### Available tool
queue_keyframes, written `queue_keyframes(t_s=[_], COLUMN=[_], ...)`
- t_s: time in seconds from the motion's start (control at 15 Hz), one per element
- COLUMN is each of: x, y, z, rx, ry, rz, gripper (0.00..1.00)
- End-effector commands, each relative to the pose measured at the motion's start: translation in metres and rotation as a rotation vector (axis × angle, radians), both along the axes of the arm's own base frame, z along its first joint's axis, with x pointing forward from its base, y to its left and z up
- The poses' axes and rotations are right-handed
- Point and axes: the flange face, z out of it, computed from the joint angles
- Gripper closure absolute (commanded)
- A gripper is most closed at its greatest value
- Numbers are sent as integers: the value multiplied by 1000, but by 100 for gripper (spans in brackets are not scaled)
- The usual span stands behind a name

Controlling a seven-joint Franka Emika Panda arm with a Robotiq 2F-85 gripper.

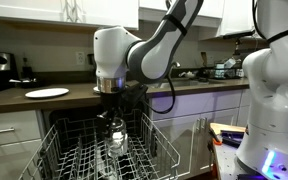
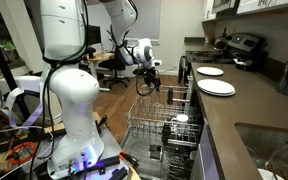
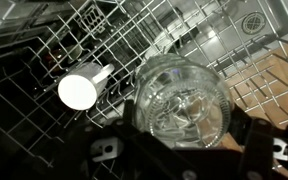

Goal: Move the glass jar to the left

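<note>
The glass jar (image 3: pixel 181 100) is clear, with a wide round rim, and fills the middle of the wrist view. It sits between the two dark fingers of my gripper (image 3: pixel 182 142), which is shut on it. The jar hangs over the wire dishwasher rack (image 3: pixel 44 45). In an exterior view the gripper (image 1: pixel 111 108) points straight down with the jar (image 1: pixel 115 135) below it, at the rack's (image 1: pixel 74 152) top level. In one exterior view the gripper (image 2: pixel 150 84) is over the far part of the rack (image 2: pixel 149 125).
A white-topped cup (image 3: pixel 80 90) lies in the rack just left of the jar; it also shows in an exterior view (image 2: pixel 181 119). White plates (image 1: pixel 47 93) (image 2: pixel 217 88) sit on the dark counter. The white robot base (image 2: pixel 72 110) and cables stand beside the open dishwasher.
</note>
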Motion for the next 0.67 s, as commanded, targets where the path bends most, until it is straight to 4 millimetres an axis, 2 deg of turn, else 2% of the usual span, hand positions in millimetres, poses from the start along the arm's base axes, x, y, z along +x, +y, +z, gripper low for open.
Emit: queue_keyframes(t_s=[0.0, 0.6], x=[25, 67], y=[-1, 10], z=[4, 1], rx=[8, 25], ry=[-20, -38], rz=[63, 156], gripper=[39, 39])
